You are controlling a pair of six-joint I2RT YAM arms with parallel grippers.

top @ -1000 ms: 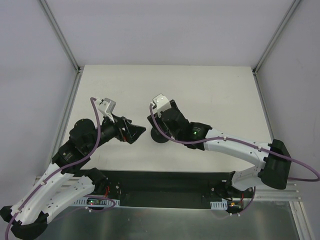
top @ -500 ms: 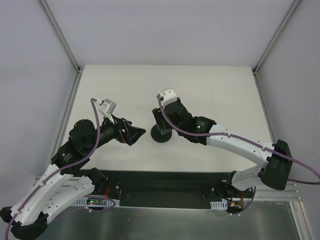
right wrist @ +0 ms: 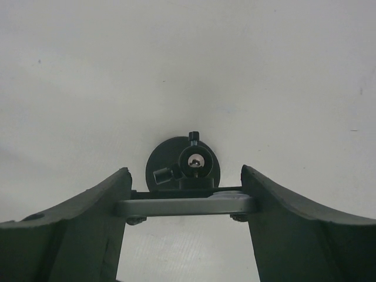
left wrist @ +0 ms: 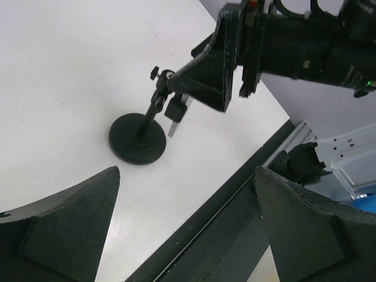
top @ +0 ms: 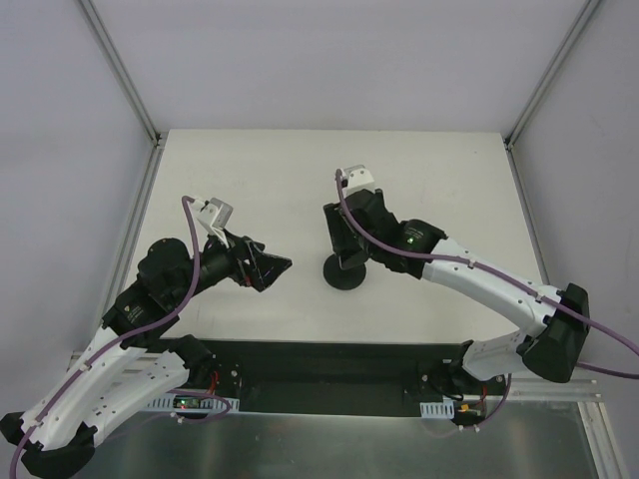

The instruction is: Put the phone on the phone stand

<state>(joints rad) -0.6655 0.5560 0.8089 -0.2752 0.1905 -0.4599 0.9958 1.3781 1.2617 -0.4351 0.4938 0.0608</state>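
Phone [right wrist: 185, 206] shows edge-on as a grey bar clamped between the right tool's [top: 342, 247] fingers at frame centre, likely so you can lower it into the phone stand [left wrist: 138, 140] beneath; left tool [top: 270, 265] hangs wide open, empty, left of centre.

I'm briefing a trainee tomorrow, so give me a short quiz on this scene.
1. True or false: the left gripper is holding the stand.
2. What spans the gap between the right gripper's fingers? A) the phone, seen edge-on B) a cup C) nothing
3. Does any view show the phone?
Key: 1 false, its jaws are wide open and empty. 2 A. 3 yes.
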